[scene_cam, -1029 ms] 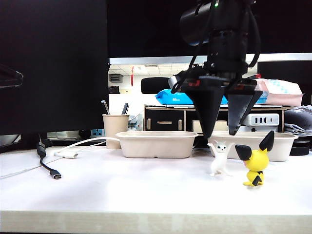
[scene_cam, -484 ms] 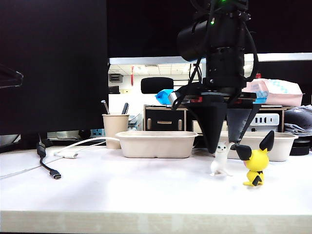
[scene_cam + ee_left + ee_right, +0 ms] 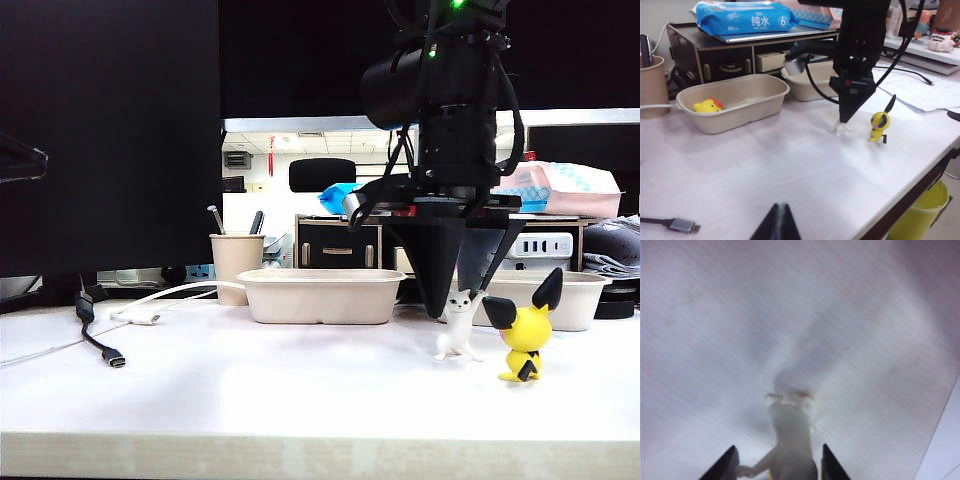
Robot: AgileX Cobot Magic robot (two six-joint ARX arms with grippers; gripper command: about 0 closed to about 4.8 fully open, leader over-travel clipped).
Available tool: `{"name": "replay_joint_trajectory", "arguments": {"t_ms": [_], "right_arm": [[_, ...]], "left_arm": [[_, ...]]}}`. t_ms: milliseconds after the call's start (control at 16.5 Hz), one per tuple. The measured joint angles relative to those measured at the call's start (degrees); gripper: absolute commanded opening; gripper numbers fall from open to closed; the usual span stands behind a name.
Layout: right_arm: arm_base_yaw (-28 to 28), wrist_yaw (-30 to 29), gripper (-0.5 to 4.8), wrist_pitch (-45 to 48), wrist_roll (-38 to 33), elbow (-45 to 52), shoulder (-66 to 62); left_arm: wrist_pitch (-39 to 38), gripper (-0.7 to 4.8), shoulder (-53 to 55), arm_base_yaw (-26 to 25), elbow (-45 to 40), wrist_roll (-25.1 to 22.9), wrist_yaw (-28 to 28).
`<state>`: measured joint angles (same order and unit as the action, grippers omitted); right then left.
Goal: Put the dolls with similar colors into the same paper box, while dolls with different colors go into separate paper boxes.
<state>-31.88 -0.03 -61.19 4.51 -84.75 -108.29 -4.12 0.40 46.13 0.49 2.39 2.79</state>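
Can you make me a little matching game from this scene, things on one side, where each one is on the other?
1. duck
2. white cat
3. pens
4. left gripper

a. in the cup
b. held up above the table, far from the dolls
c. in the left paper box
d. between the right gripper's fingers

Pairs: 1-c, 2-d, 3-a, 4-b
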Motion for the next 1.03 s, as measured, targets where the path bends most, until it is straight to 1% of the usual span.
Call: {"name": "replay_joint_trajectory", "arguments": {"t_ms": [61,182,242,484,545,666,727,1029], "right_arm": [[0.00,0.00,1.42,0.00,0.00,0.00,0.00],[0.00,0.02,1.28,-0.02,0.00,-0.02,0.00],[-0.02,-0.02,1.01,0.00,-0.02,0.00,-0.02],[0.00,0.00,1.03,0.00,0.00,0.00,-0.02],[0.00,0.00,1.14,0.00,0.00,0.00,-0.02],[-0.02,0.00,2.08,0.00,0.00,-0.02,-0.02],[-0.02,0.00,2.23,0.00,-0.02,0.00,-0.02],[0.00,0.48,2.25,0.52,-0.02,-0.04,-3.19]], "left_arm": [[0.00,-0.05,0.00,0.00,0.00,0.00,0.00],[0.00,-0.05,0.00,0.00,0.00,0.00,0.00],[0.00,-0.05,0.00,0.00,0.00,0.00,0.00],[0.00,-0.05,0.00,0.00,0.00,0.00,0.00],[0.00,-0.05,0.00,0.00,0.00,0.00,0.00],[0.00,-0.05,0.02,0.00,0.00,0.00,0.00],[0.00,-0.05,0.02,0.00,0.00,0.00,0.00],[0.00,-0.05,0.04,0.00,0.00,0.00,0.00]]}}
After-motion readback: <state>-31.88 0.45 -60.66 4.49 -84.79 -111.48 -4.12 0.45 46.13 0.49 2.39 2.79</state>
